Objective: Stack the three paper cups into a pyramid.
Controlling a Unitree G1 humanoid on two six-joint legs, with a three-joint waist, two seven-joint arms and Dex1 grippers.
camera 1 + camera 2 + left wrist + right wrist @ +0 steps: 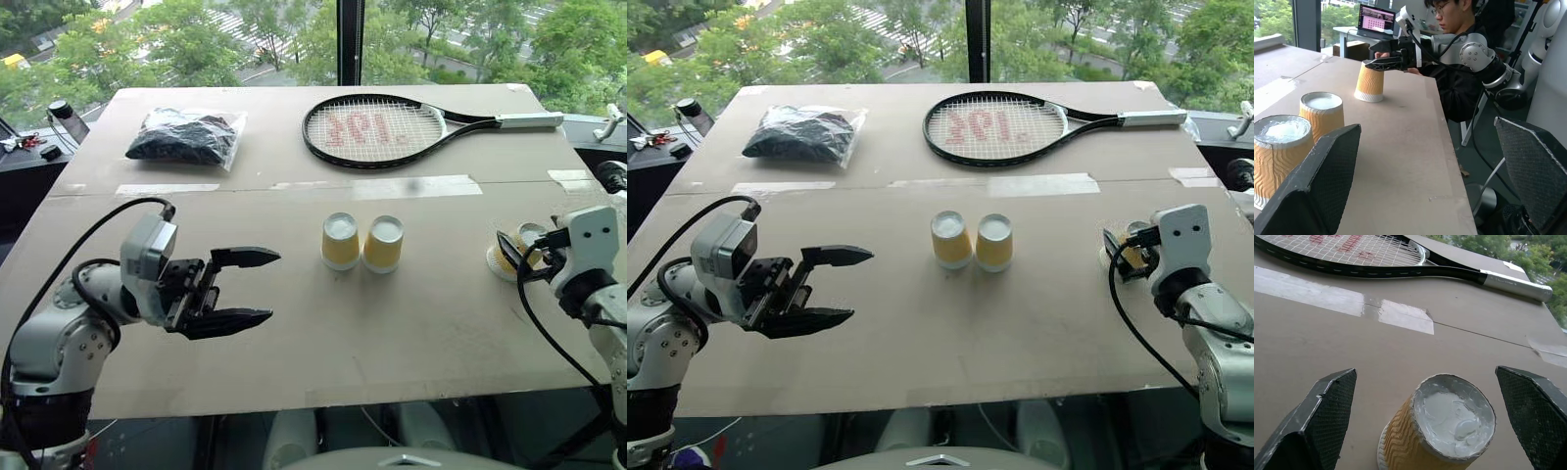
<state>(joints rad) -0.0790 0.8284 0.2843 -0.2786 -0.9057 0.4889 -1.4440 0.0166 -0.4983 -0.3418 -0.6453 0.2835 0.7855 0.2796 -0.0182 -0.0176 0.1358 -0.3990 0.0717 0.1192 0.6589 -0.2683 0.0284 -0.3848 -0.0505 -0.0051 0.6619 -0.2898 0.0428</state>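
Cardboard-brown surface (294, 323) before a window of green treetops carries everything, and the pair of cups at its middle serves as the landmark. Those two paper cups, the left one (340, 242) and the right one (383, 244), stand upside down, white bases up, touching side by side; that reads as the bottom row of the pyramid already set, wide rims down for a steady footing. Beyond the pair lies a tennis racket (392, 129), and beyond and to the left a bagged black bundle (184, 136), both well apart from the work.

Well to the right of the pair, near the surface's edge, stands the third cup (1442, 428), also inverted. The right gripper (1432, 421) reaches level toward it, jaws spread wide on either side of the cup without touching it, holding nothing; it looks placed to close on the cup's sides. To the left of the pair the left gripper (240, 286) hovers above the surface, pointing toward the pair, jaws fully apart and empty, probably kept clear to leave room. A seated person (1449, 54) shows past the surface's edge.
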